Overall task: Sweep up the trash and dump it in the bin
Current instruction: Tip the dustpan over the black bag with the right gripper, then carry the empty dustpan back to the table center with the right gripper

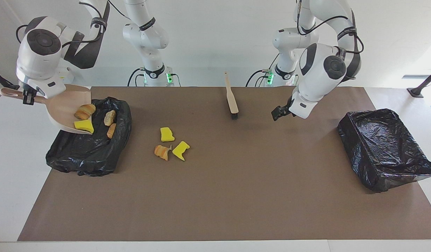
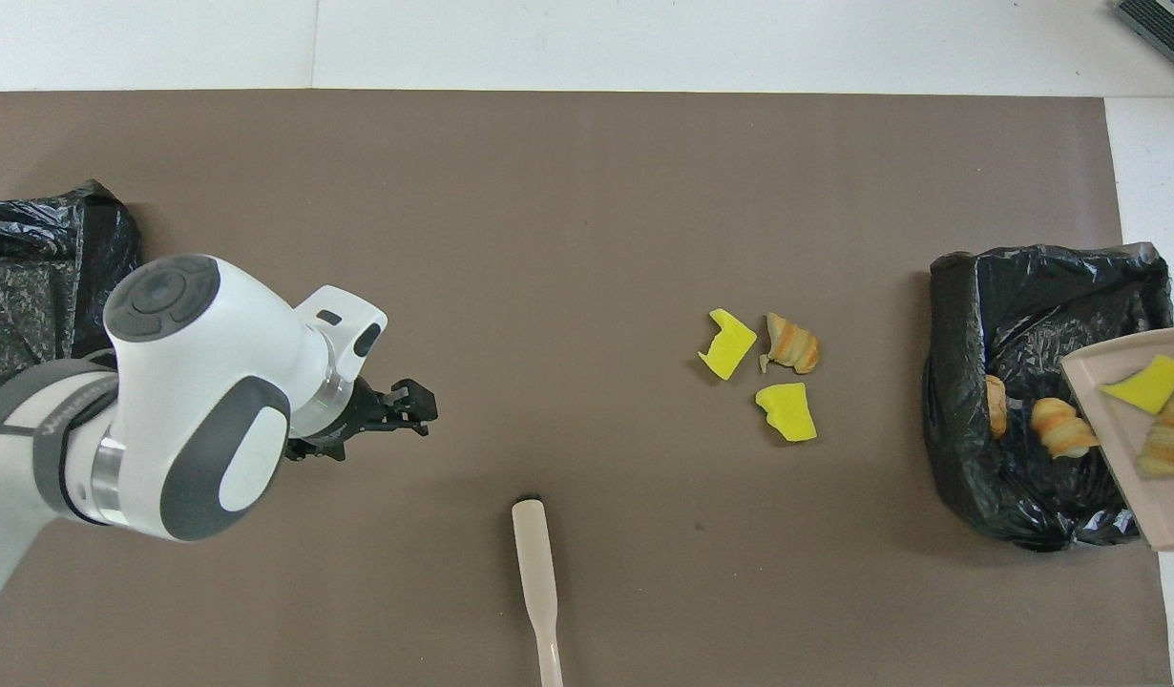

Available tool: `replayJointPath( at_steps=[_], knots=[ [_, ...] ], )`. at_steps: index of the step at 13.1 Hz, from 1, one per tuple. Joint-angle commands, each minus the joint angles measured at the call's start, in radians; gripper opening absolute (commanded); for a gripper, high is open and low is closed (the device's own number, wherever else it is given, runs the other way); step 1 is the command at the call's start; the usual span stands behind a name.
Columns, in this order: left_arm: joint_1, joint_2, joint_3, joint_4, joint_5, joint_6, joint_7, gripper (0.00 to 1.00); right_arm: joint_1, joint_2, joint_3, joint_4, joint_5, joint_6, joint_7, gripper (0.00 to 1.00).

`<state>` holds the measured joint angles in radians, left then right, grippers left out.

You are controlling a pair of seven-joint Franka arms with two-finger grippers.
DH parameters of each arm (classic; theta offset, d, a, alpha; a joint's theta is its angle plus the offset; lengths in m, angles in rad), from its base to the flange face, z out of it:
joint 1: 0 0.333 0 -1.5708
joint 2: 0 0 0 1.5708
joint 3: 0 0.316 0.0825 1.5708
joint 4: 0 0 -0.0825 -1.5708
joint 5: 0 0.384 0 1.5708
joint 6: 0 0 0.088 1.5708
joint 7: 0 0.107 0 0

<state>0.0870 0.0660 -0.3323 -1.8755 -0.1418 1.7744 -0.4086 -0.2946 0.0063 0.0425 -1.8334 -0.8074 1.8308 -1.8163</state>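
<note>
My right gripper (image 1: 27,97) is shut on the handle of the beige dustpan (image 1: 64,105), which tilts over the black-lined bin (image 1: 82,157) at the right arm's end. One croissant piece (image 1: 84,111) and a yellow chunk (image 1: 84,125) of trash lie at the pan's lip. Another croissant piece (image 1: 109,117) drops off it, above one in the bin (image 1: 111,130). Loose trash lies on the mat beside that bin: two yellow chunks (image 1: 166,134) (image 1: 180,150) and a croissant piece (image 1: 162,152). My left gripper (image 1: 276,113) hangs open and empty over the mat.
The beige brush (image 1: 231,99) rests free with its bristle head on the mat and its handle toward the robots. A second black-lined bin (image 1: 383,150) stands at the left arm's end. The brown mat (image 1: 236,196) covers the table.
</note>
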Motion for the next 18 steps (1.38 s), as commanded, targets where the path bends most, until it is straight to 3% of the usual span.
replayJointPath(
  at_steps=[1,3,6,10,14,16,18],
  knots=[
    [0.114,0.003,-0.011,0.106,0.025,-0.113,0.175,1.0,0.041,-0.025,0.002,-0.026,-0.044,0.002,0.102,0.0],
    [0.177,-0.021,-0.011,0.162,0.048,-0.153,0.287,1.0,0.06,-0.023,0.002,-0.021,-0.044,-0.022,0.165,0.0],
    [0.189,-0.026,-0.011,0.214,0.085,-0.187,0.312,1.0,0.061,-0.022,0.002,-0.009,-0.047,-0.031,0.164,0.0],
    [0.183,-0.028,-0.013,0.214,0.091,-0.165,0.298,1.0,0.104,-0.023,0.011,0.109,0.005,-0.073,0.16,0.0],
    [0.186,-0.029,-0.019,0.217,0.094,-0.116,0.321,1.0,0.222,-0.011,0.023,0.2,0.179,-0.197,0.192,0.0],
    [0.125,-0.029,-0.004,0.249,0.091,-0.115,0.317,1.0,0.262,-0.005,0.023,0.201,0.31,-0.186,0.289,0.0],
    [0.0,-0.037,0.131,0.257,0.094,-0.134,0.326,1.0,0.284,0.018,0.025,0.198,0.469,-0.183,0.497,0.0]
  ],
)
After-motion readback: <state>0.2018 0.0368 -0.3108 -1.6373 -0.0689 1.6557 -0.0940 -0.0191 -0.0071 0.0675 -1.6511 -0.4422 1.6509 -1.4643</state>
